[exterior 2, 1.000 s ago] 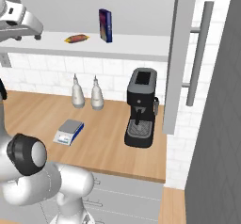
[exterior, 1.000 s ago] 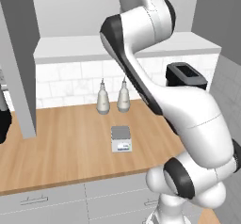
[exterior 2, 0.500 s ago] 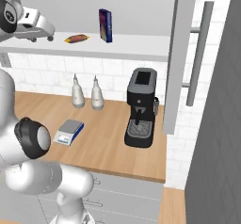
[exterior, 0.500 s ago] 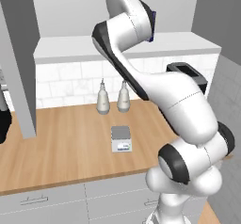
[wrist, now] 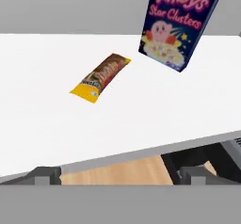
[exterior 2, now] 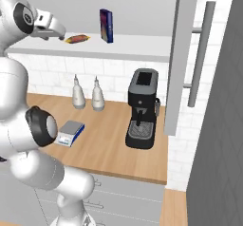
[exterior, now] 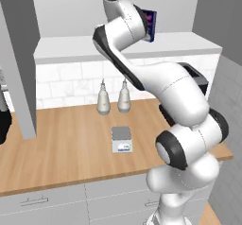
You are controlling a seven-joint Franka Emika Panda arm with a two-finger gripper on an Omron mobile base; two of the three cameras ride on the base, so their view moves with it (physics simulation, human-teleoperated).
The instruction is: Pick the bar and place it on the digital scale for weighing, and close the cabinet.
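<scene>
Here the gripper, its 2 jaws standing wide apart and empty, is hovering short of the bar, which is lying flat ahead on the cabinet shelf; squaring both jaws across its narrow sides looks wise.

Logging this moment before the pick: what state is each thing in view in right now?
bar: lying flat on the white shelf, not grasped.
cereal box: upright on the shelf, apart from the bar.
digital scale: on the counter, top plate bare.
cabinet: door open.
tool: open, short of the bar.
coffee machine: upright on the counter.
</scene>
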